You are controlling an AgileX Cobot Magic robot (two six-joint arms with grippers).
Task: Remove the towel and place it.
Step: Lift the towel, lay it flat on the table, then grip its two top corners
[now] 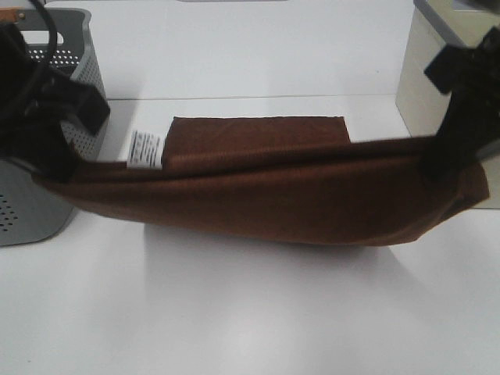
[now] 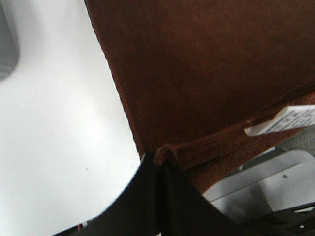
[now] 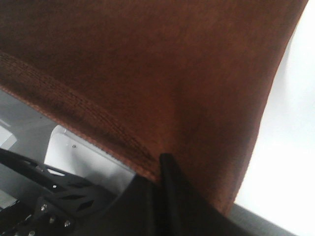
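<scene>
White table (image 1: 250,312) is seen below left gripper (image 2: 158,163) and right gripper (image 3: 164,158) | each is clamped tight on a hemmed end of the towel (image 1: 297,199), hung sagging between them | risk: a thin edge pinch could be pulled loose by overstretching, and one end dropped.

grey perforated basket (image 1: 23,211): far left | white table (image 1: 250,312) | beige box (image 1: 418,78): back right

towel (image 2: 206,73) corner pinched, left gripper (image 2: 158,167) (white tag (image 2: 288,120))

Lab test bench: white tabletop (image 1: 250,312), plain white backdrop (image 1: 250,47) (grey basket (image 1: 23,215) alongside).
</scene>
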